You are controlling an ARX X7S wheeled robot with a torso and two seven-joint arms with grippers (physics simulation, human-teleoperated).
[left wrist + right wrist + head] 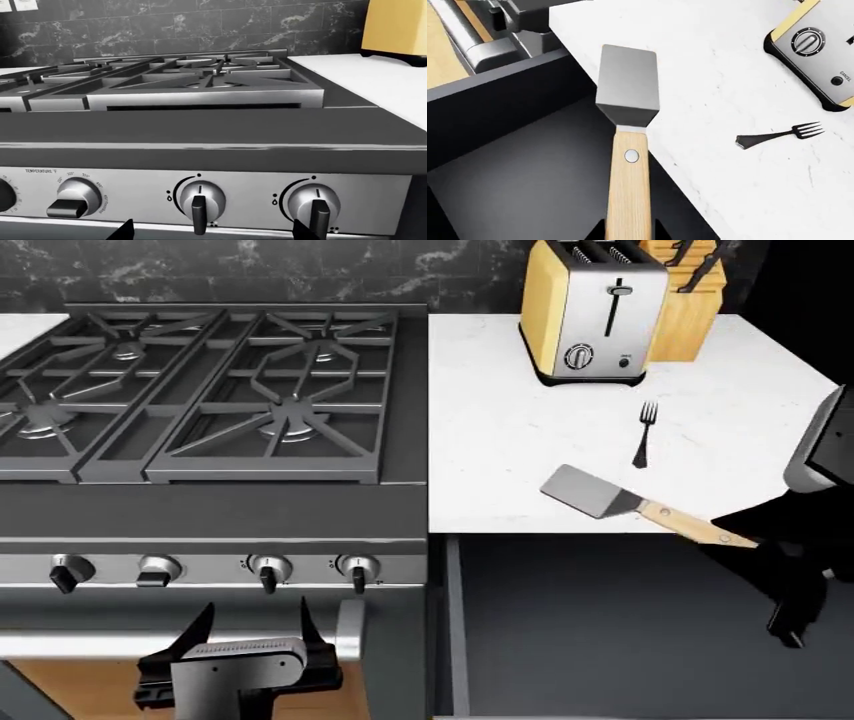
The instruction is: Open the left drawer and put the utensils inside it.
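Left pincer [254, 625] released by range [214, 490]; right pincer grasping spatula [627, 130] over open left drawer [627, 630], white counter [507, 440]

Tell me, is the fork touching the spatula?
Apart. The head view shows bare white counter between the fork and the spatula; the right wrist view shows the same gap.

Left arm: low in the head view, at the picture's bottom left, reaching forward.
Left gripper [254, 625]: 2 dark fingers spread apart and pointing forward, holding nothing.
Right arm: enters from the right edge of the head view, mostly dark and hard to make out.
Right gripper [630, 227]: closed around the spatula [628, 130] handle.
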